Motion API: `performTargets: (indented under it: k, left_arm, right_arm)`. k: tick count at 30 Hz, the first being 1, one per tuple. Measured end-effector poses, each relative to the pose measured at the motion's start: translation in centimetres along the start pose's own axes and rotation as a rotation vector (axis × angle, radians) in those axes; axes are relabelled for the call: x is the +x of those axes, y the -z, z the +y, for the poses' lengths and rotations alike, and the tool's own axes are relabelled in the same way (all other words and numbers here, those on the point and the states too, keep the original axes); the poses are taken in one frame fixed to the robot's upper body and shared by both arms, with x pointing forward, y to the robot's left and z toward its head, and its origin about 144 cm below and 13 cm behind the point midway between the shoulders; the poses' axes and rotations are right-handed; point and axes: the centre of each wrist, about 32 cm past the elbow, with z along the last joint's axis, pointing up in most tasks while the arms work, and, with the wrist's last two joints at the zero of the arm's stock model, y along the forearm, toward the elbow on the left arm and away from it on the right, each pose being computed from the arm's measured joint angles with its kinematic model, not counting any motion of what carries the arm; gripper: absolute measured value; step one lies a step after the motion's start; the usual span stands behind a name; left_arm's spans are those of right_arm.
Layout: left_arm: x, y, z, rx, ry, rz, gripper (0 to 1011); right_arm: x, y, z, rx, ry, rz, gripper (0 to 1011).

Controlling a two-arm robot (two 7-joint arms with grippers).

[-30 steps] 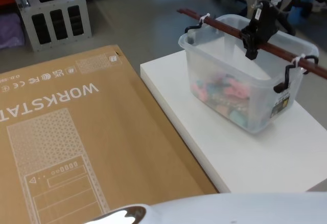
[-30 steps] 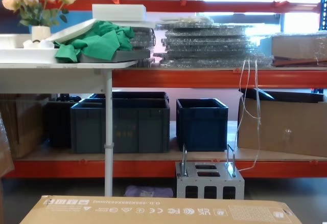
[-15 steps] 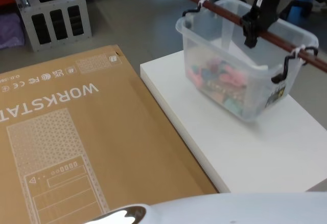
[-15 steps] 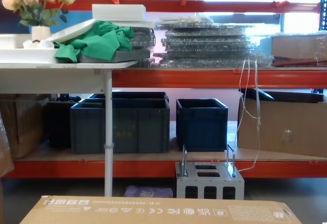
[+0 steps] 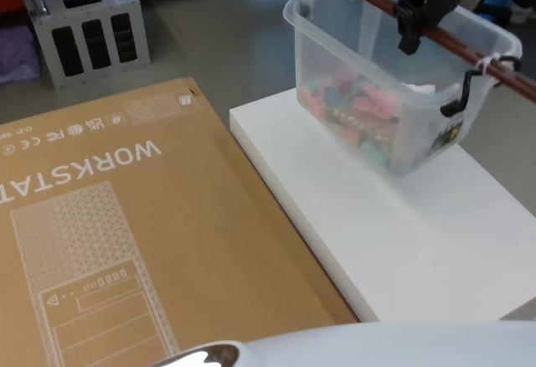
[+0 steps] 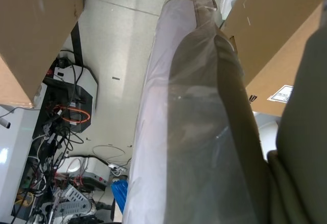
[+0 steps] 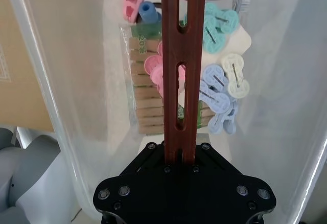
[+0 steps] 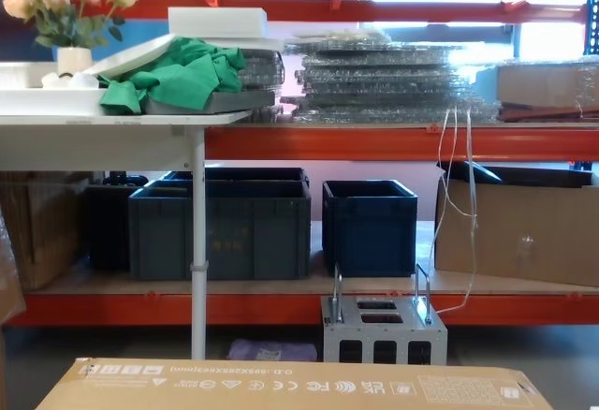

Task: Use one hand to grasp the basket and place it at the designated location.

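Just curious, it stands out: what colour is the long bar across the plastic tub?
Dark red-brown; the handle shows best in the right wrist view.

Basket (image 5: 352,57): translucent whitish plastic tub w/ rounded rim. It hangs tilted over the far part of the white slab (image 5: 402,241), apparently clear of it. Dark red-brown slotted bar handle (image 5: 456,44) runs across the top, w/ a white tie (image 5: 484,64) at its joint and black hooks (image 5: 456,103) at each end. Right gripper (image 5: 410,28) is clamped on the bar approx. mid-length. Inside: pastel clothes pegs (image 7: 219,88) and a pack of wooden pegs (image 7: 145,101). Label (image 5: 446,135) on the end wall.
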Motion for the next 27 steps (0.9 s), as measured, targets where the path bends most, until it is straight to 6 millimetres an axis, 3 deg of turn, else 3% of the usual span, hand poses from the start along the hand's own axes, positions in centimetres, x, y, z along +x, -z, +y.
performTargets:
  k: [27]
  left_arm:
    - [0.0,0.0,0.0,0.0,0.0,0.0,0]
  right_arm:
    - [0.08,-0.51,-0.96,-0.016,0.028,-0.023,0]
